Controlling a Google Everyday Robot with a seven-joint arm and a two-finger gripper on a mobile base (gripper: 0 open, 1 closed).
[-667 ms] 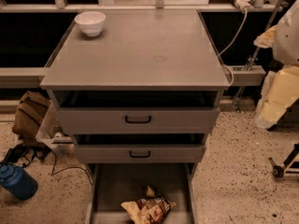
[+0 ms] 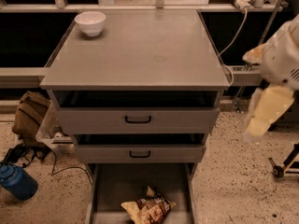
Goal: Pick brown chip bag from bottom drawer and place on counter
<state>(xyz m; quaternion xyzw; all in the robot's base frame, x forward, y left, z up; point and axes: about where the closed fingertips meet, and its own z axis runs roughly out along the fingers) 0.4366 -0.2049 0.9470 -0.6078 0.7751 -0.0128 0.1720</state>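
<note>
Brown chip bag (image 2: pixel 148 209) lies in the open bottom drawer (image 2: pixel 140 181), at 6 o'clock of the view. It rests flat on the drawer floor near the front, a little right of centre, one corner pointing to 12 o'clock. Tool (image 2: pixel 259 125) hangs at 3 o'clock, off the cabinet's right side, about level with the top drawer (image 2: pixel 138 119) and well apart from the bag. Released or clenched: released. Nothing seems to be carried. Step in hand, by my reading: the approach to the bag. To do it well, bring the tool down and across toward 7 o'clock, keeping in front of the cabinet. The top drawer and the middle drawer (image 2: pixel 139 154) both stand slightly out and overhang the back of the bottom one, so the descent wants to come from above the drawer's front. The foil looks crinkled and puffed and will likely slip or crush, so take it across the middle. Lift straight up clear of the side rails before swinging to the desk (image 2: pixel 140 55). White bowl (image 2: pixel 90 22) sits at the desk's 11 o'clock corner; set down mid-desk, away from it. Hard to see: the bag's near end and the drawer front run off the lower edge, the arm runs off at 3 o'clock, and the upper drawers' insides are dark.
</note>
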